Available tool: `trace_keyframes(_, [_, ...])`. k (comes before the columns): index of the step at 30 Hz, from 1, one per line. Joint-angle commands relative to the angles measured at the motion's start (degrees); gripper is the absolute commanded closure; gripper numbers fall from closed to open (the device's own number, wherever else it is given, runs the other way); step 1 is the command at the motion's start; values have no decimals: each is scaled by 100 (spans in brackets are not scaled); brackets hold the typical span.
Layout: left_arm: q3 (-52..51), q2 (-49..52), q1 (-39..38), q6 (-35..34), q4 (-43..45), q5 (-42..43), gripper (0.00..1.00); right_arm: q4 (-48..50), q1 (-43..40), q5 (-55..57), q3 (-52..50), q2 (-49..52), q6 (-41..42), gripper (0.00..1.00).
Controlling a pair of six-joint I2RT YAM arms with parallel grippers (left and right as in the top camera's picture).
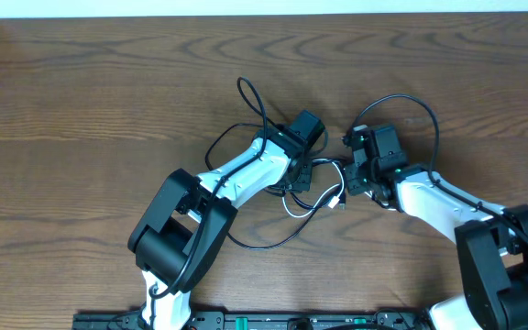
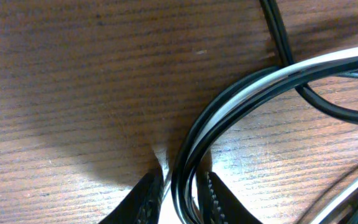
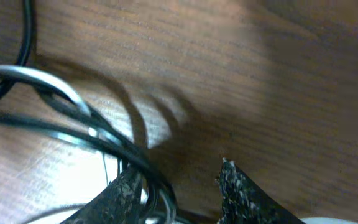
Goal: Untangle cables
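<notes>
Cables (image 1: 312,188) lie tangled in the middle of the table (image 1: 108,92), between the two arms. The black cable (image 1: 273,245) loops out toward the near edge, and the white cable (image 1: 335,198) curls just right of the knot. The left gripper (image 2: 179,190) straddles a black-and-white bundle, fingers (image 2: 146,200) close on either side; whether they pinch it I cannot tell. The right gripper (image 3: 182,186) has its fingers (image 3: 241,190) apart, with black strands running over one of them.
</notes>
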Motion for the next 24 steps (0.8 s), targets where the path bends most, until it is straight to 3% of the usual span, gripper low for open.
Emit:
trace_keyframes(1, [-94, 398, 0, -31, -63, -186, 75, -7, 98, 662, -83, 214, 262, 62])
trace_keyframes(11, [-96, 398, 44, -551, -1226, -2273, 71, -76, 87, 1725, -105, 719, 428, 62])
trace_keyframes(24, [-98, 398, 726, -549, -1816, -2286, 68, -284, 0, 2820, -105, 866, 616, 61])
